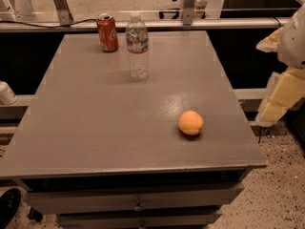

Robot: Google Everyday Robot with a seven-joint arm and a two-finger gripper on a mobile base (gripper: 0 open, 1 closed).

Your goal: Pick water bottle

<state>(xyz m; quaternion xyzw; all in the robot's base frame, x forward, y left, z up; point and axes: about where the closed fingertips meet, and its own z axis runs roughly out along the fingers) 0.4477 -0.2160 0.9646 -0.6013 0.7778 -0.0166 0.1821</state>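
Gripper is seen off the table at 3 o'clock; open or shut cannot be told. At 11 o'clock the red can is seen, and the water bottle beside it at 12, untouched. Reaching and grabbing are left to be done.

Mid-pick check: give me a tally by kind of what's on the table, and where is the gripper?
Water bottle: 1
Red soda can: 1
Orange fruit: 1
Total: 3 things on the table
The gripper hangs off the table's right side, well clear of the bottle.
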